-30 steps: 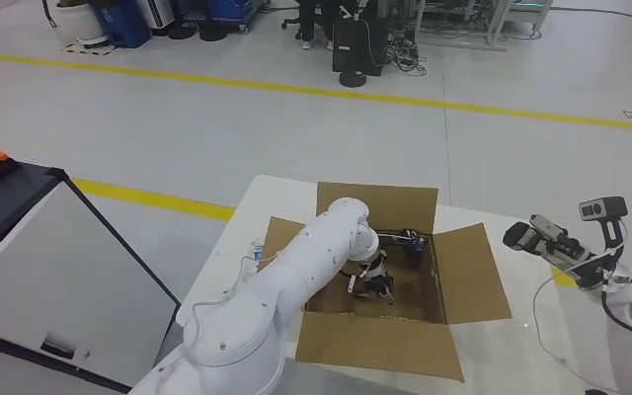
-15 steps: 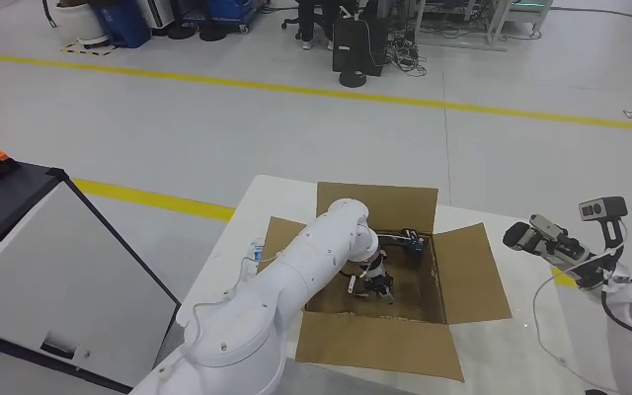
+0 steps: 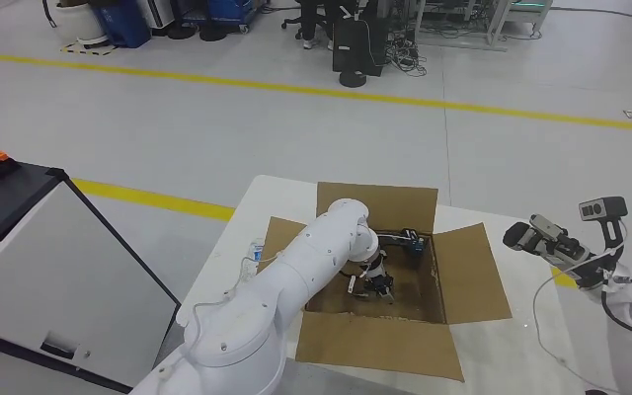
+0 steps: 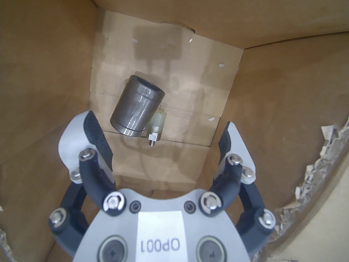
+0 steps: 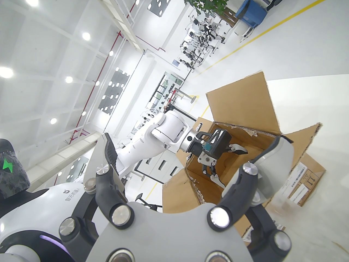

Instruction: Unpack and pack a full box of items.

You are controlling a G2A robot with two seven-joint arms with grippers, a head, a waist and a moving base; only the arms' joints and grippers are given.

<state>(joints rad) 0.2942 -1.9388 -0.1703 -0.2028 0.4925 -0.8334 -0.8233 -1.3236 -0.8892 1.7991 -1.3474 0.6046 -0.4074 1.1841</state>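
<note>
Inside the cardboard box (image 4: 41,69), the left gripper (image 4: 158,124) hangs wide open and empty over 1 steel bushing (image 4: 136,106) lying against a small plastic fitting (image 4: 157,121). Probably heavy, rigid, slick (pinch across its curved sides). The right gripper (image 5: 195,141), well apart, gapes empty.

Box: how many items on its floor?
2. A dark metal cylinder lies on its side mid-floor; a small white fitting with a metal stud touches its side. Part of the box floor is hidden, so more may be there.
</note>
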